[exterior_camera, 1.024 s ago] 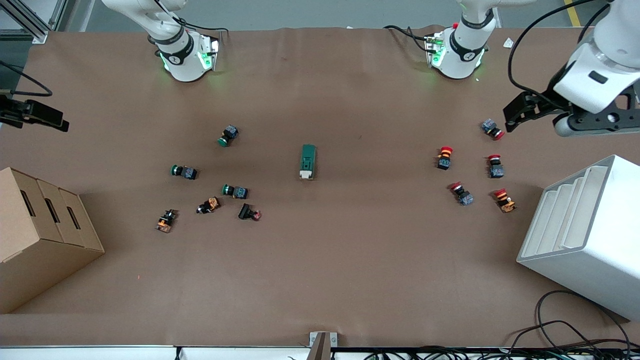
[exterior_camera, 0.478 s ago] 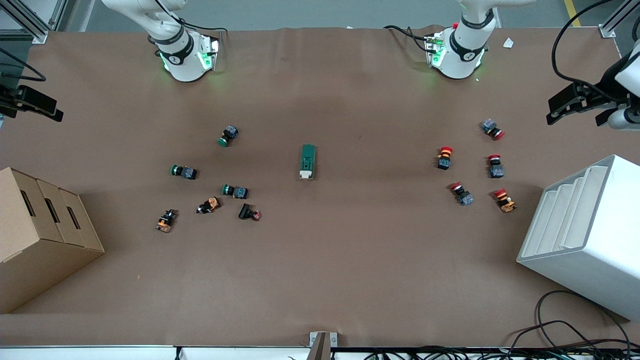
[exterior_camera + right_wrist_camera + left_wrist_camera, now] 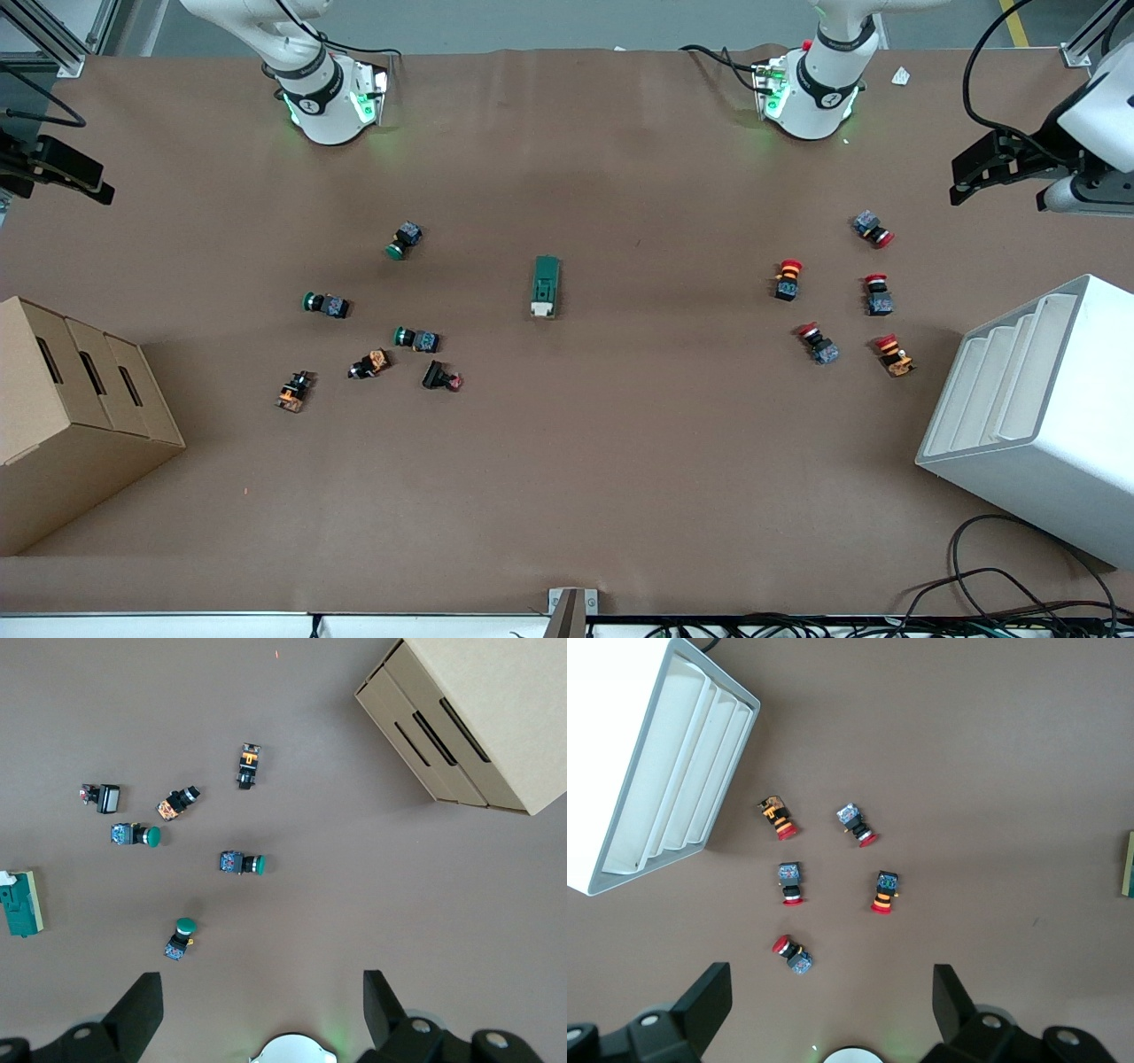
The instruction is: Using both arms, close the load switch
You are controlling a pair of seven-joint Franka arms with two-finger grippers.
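The load switch [image 3: 546, 286], a dark-green block with a white lever end, lies flat mid-table, its white end nearer the front camera. It shows at the edge of the left wrist view [image 3: 1129, 865] and of the right wrist view [image 3: 19, 904]. My left gripper [image 3: 961, 182] is open and empty, up in the air over the table's edge at the left arm's end; its jaws [image 3: 831, 1003] stand wide apart. My right gripper [image 3: 93, 182] is open and empty, over the edge at the right arm's end, with its jaws [image 3: 261, 1005] also wide apart.
Several red-capped push buttons [image 3: 788, 278] lie toward the left arm's end, beside a white slotted rack [image 3: 1036, 416]. Green-capped push buttons [image 3: 404, 239] and small orange and black parts [image 3: 369, 363] lie toward the right arm's end, near a cardboard box [image 3: 71, 425].
My left gripper has drawn back from over the red buttons toward the left arm's end of the table. My right gripper has shifted slightly toward the robots' side. The load switch has not moved.
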